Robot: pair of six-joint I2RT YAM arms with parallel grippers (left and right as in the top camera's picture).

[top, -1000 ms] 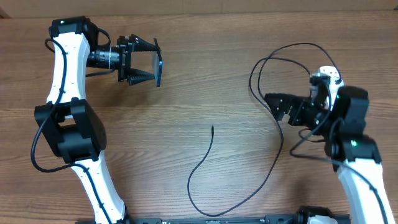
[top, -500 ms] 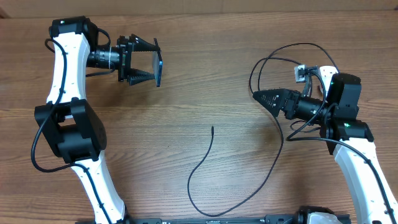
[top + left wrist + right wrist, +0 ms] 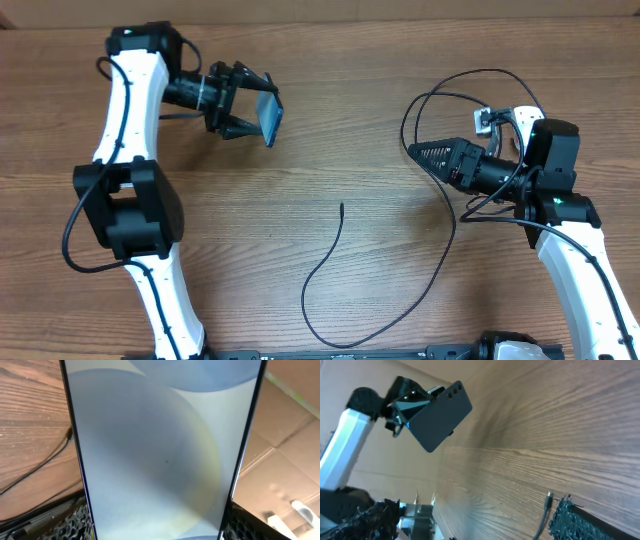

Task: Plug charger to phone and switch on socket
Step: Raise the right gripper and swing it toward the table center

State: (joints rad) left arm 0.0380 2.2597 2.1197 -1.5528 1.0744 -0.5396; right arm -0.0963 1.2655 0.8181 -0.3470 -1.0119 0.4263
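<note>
Overhead gives us only a slanted, edge-on sliver of the slim dark-edged phone (image 3: 270, 118) in the left gripper (image 3: 262, 108). The left wrist view fills with its pale blue-grey screen, and the right wrist view shows its dark back with a row of camera lenses. The left gripper is clamped on the phone, one black meshed finger (image 3: 75, 522) against each long edge at the near end, with the phone sticking out past the tips. The right gripper (image 3: 418, 152) reads as a single wedge from overhead, but its own camera shows its fingers (image 3: 570, 515) spread wide, holding nothing, over the brown wood-grain table (image 3: 560, 425). The long thin black charger cable (image 3: 338, 235) lies loose on the table, its connector tip ahead of the right gripper's tips and untouched, with its loops running close by that gripper.
</note>
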